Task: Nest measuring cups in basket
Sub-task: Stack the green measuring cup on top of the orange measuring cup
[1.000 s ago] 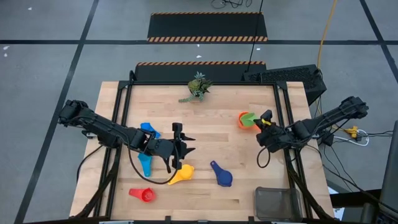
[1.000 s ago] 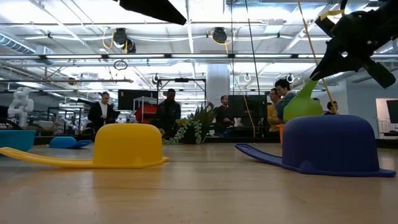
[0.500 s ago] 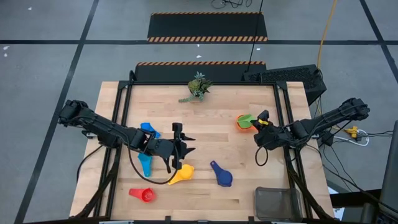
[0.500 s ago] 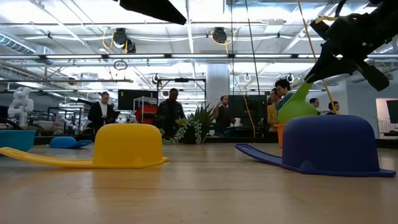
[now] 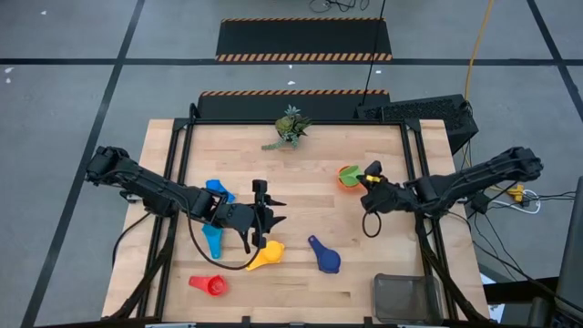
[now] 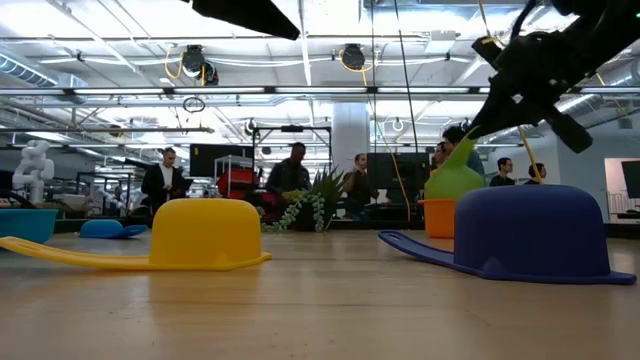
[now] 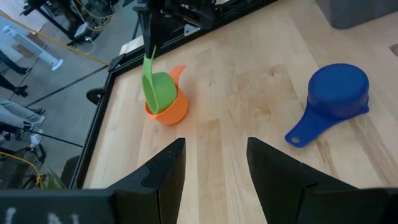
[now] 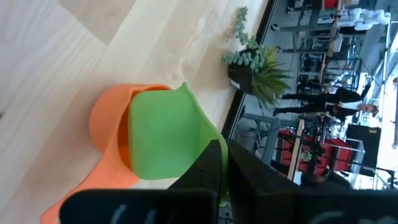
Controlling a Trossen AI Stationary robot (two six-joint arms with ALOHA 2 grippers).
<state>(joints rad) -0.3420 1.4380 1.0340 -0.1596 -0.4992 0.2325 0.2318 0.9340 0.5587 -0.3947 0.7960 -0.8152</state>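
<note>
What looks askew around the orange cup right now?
The green cup sits tilted in the orange cup, handle up, pinched by the right hand, not seated flat. The left hand hangs open nearby.

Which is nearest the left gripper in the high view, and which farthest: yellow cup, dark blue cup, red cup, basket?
From the left gripper, mid-table:
1. Yellow cup, just below the gripper in the picture.
2. Dark blue cup, then red cup; blue to its right, red lower left.
3. Basket, at the table's lower right corner.
</note>
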